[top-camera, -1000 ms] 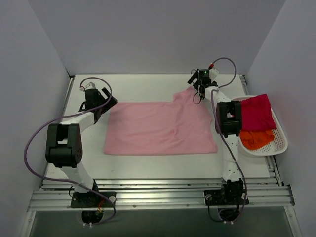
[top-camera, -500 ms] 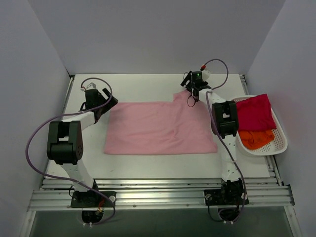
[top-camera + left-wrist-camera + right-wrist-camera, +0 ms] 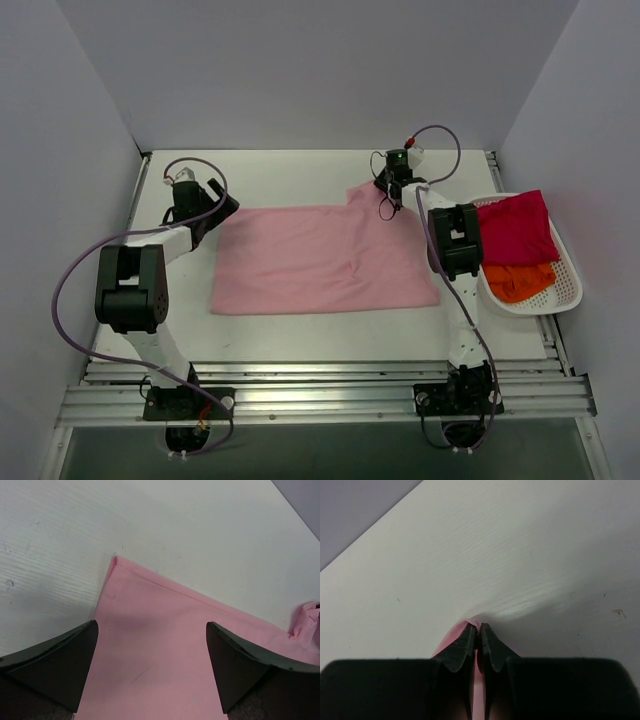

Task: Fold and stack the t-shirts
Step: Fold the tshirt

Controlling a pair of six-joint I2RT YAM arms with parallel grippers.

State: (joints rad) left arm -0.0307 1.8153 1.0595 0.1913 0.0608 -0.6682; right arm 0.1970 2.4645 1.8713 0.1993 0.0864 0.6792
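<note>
**Right gripper pinches the far right corner of the pink shirt**

The pink shirt lies spread flat in the middle of the table, with its long sides along the near and far edges. At its far right corner a flap of cloth stands out toward the far edge. The right gripper is at this flap, and its jaws are pressed together on a thin fold of the pink cloth.

The left gripper is over the far left corner of the same shirt. Its jaws stand wide apart and nothing is between them. The fingers do not touch the cloth.

At the right edge of the table there is a white basket. A red shirt lies in its far part and an orange shirt in its near part, touching each other.
</note>
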